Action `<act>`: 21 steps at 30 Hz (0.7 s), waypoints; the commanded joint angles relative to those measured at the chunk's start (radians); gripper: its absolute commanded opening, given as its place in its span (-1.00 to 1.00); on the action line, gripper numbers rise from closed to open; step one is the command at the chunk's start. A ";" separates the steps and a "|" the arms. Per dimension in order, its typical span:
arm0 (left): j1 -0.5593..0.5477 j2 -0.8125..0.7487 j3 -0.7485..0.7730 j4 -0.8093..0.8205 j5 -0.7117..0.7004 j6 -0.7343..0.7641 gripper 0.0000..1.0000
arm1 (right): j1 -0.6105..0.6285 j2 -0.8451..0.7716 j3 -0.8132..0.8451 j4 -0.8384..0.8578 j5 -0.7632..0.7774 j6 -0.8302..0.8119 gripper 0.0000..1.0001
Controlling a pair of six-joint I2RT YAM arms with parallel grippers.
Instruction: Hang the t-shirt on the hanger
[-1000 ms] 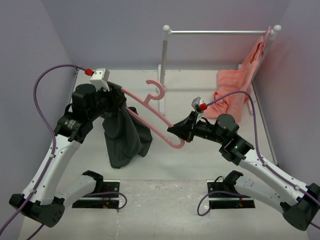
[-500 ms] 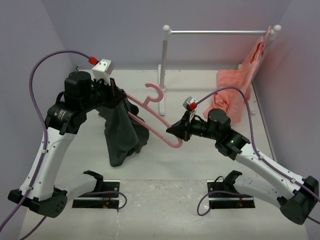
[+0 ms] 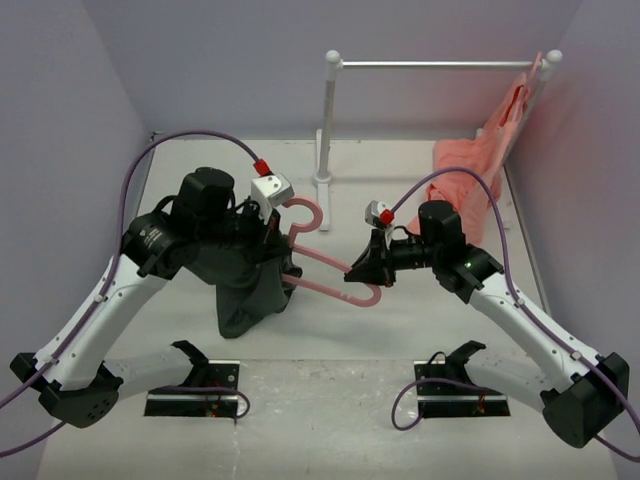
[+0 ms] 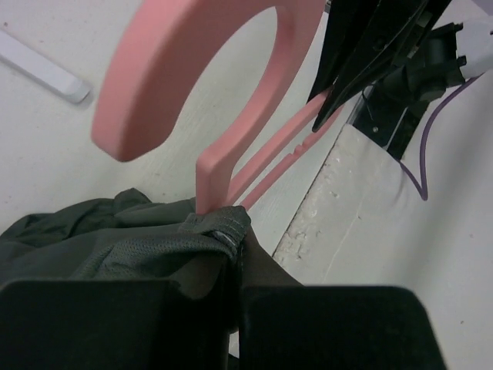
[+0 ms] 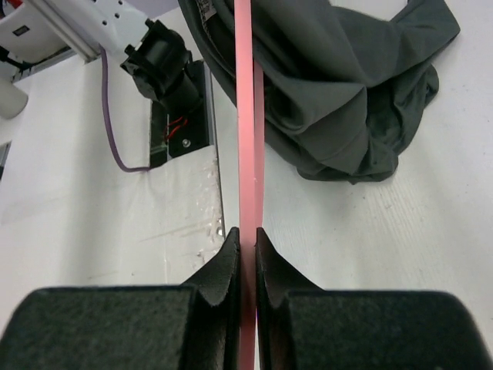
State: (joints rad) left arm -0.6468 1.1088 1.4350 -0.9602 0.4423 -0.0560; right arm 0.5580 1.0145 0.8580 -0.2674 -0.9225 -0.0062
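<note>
The dark charcoal t-shirt [image 3: 245, 285] hangs bunched from my left gripper [image 3: 268, 240], which is shut on its collar [image 4: 219, 227] just below the hanger's hook. The thin pink hanger [image 3: 325, 265] runs from its hook [image 3: 305, 213] down to its right end, where my right gripper [image 3: 365, 272] is shut on it. In the right wrist view the hanger bar [image 5: 246, 139] passes straight between my closed fingers [image 5: 227, 258] toward the shirt [image 5: 339, 92]. The hanger's left arm is hidden inside the shirt. The hook [image 4: 192, 69] looms over the collar in the left wrist view.
A white clothes rail [image 3: 440, 65] stands at the back, with a salmon-pink garment [image 3: 475, 175] hanging from its right end onto the table. Two black arm mounts [image 3: 195, 385] [image 3: 460, 385] sit at the near edge. Purple walls close in left and right.
My left arm has swung right and toward the near edge, carrying the shirt collar along the hanger up to the hook. My right gripper has shifted slightly right and down with the hanger end.
</note>
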 commanded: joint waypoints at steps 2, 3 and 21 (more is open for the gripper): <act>-0.044 -0.005 0.009 -0.003 0.021 0.051 -1.00 | -0.021 0.028 0.044 0.069 -0.022 -0.066 -1.00; -0.047 0.001 0.014 -0.006 -0.007 0.051 -1.00 | -0.024 0.032 0.043 0.123 -0.035 -0.042 -1.00; -0.051 0.028 0.356 0.089 -0.555 0.045 1.00 | -0.051 -0.125 -0.343 0.821 0.173 0.272 -1.00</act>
State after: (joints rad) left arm -0.6964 1.1891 1.7088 -0.9814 0.0296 -0.0579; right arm 0.5285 0.9196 0.5091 0.4081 -0.7488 0.2884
